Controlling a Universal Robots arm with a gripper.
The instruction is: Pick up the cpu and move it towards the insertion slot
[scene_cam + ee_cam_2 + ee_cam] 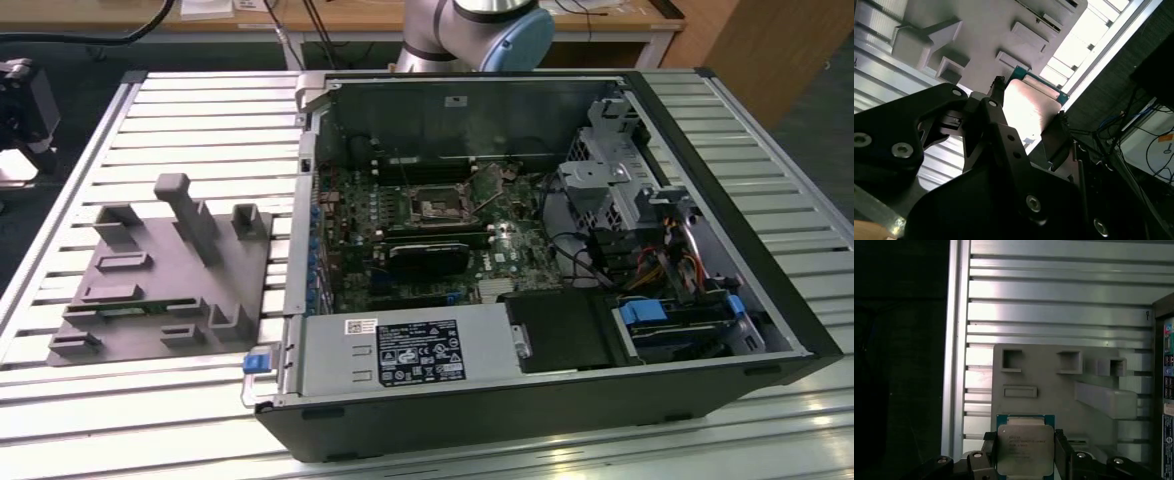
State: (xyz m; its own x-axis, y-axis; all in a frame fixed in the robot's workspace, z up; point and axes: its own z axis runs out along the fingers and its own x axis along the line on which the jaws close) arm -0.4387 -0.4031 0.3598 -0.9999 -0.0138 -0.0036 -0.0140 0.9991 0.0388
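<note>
Two fingers (1063,452) clamping cpu (1025,450)

The gripper (1025,446) is grasping the cpu by opposite edges, grey fixture (1054,390) lying behind it. The slot (438,207) is sitting on the board (514,250) inside the case (754,310), well apart from the fixture

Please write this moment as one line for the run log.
end effector: shut on cpu | cpu: over grey fixture | insertion slot: not reached
</note>
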